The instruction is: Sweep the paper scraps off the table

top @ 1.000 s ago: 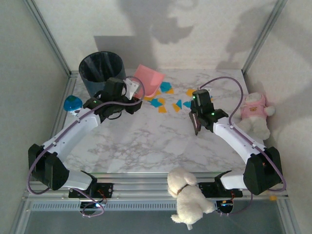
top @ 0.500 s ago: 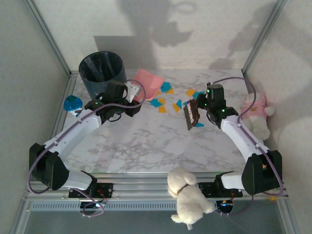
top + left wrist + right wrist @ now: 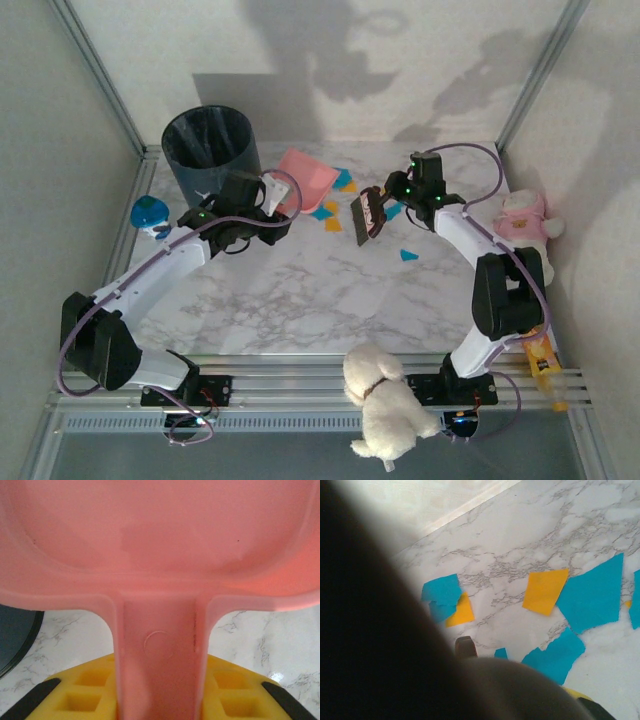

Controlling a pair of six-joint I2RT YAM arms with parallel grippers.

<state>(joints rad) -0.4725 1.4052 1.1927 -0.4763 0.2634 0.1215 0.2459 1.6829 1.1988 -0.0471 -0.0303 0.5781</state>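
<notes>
Left jaws are clamped on the handle of the pink plastic dustpan (image 3: 308, 172), right next to the dark round bin (image 3: 210, 145). The orange and teal paper scraps (image 3: 545, 591) are scattered at the back of the white marble tabletop (image 3: 300, 290), and the right jaws are gripping a dark brown brush (image 3: 366, 214) among them.

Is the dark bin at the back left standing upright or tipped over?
Upright: the dark bin shows its round open mouth to the overhead camera.

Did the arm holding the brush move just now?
Yes. The right gripper with its brush swung left and farther back, away from the pink-shirted teddy and closer to the pink dustpan.
</notes>
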